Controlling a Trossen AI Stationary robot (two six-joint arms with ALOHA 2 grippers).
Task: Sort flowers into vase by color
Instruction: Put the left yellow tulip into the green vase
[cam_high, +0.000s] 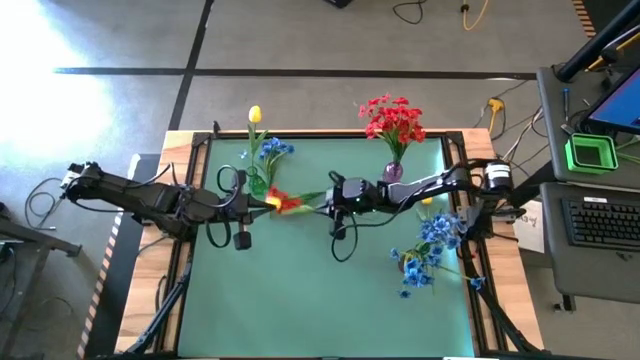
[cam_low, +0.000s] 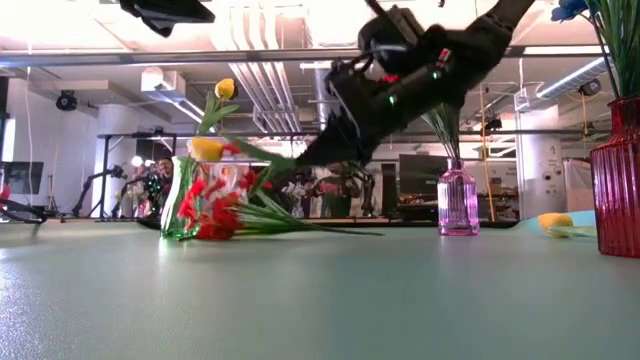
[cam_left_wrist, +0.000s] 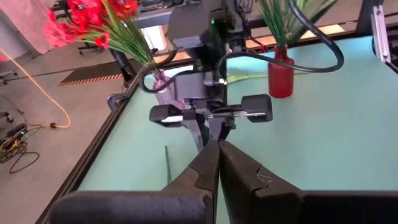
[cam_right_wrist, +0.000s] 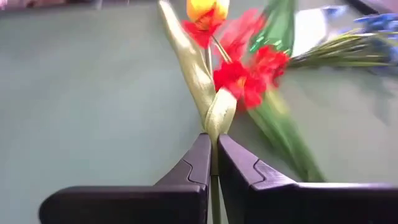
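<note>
— What carries it all?
— A table (cam_high: 300, 300) with a green top and wooden edge.
— And on it?
— A green vase (cam_high: 259, 184), a purple vase (cam_high: 393, 171) of red flowers (cam_high: 392, 118), a red vase of blue flowers (cam_high: 430, 245), and a red-and-yellow bunch (cam_high: 283, 201) mid-table.

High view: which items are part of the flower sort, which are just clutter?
Job:
right gripper, shut on yellow tulip stem
red flowers in purple vase
blue flowers
green vase
left gripper, shut, empty

Clutter:
keyboard
green box
floor cables
</note>
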